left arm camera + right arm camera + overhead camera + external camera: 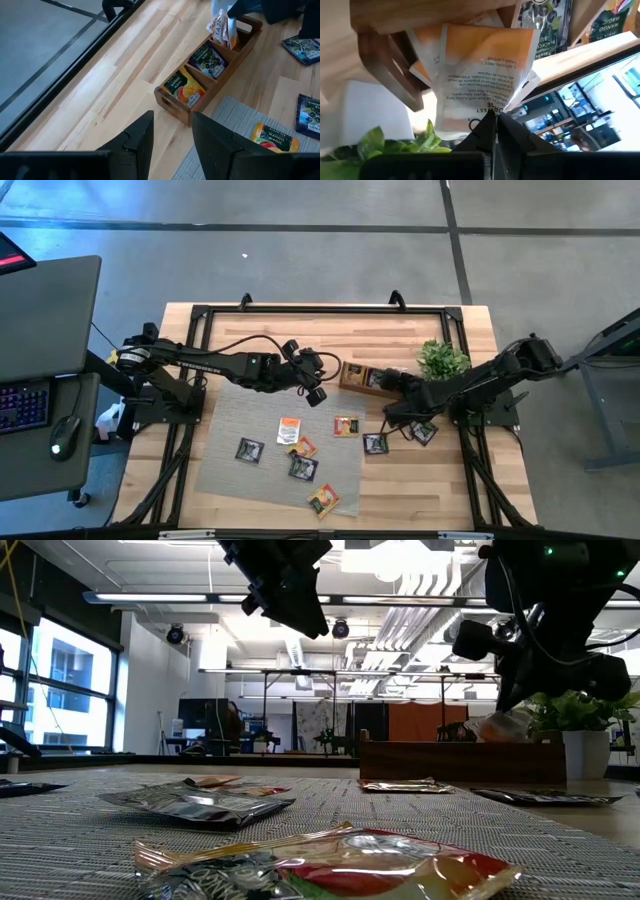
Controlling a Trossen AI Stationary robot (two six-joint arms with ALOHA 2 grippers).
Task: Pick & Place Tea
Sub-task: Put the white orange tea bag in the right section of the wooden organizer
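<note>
The long brown wooden tray (362, 376) stands on the table beside the small green plant (443, 360). An orange tea sachet (185, 90) and a black one (210, 60) lie in two of its compartments. My right gripper (390, 382) is shut on a white-and-orange sachet (480, 70) at the tray's end compartment nearest the plant. Another sachet (422, 62) stands behind it there. My left gripper (172, 135) hovers open above the mat, left of the tray, with nothing between its fingers. Several more sachets (303, 468) lie flat on the grey mat (225, 415). My right gripper (493, 117) pinches the white-and-orange sachet by one edge (490, 104) between its two fingertips. The fingers slant down from the table's right side. The sachet points away from the fingers, tilted, its far part (223, 30) down at the tray's end compartment.
Two black sachets (424, 433) lie on bare wood right of the mat, under my right arm. A desk with a keyboard and mouse (62, 432) stands left of the table. A black frame (300, 310) runs along the table's far edge.
</note>
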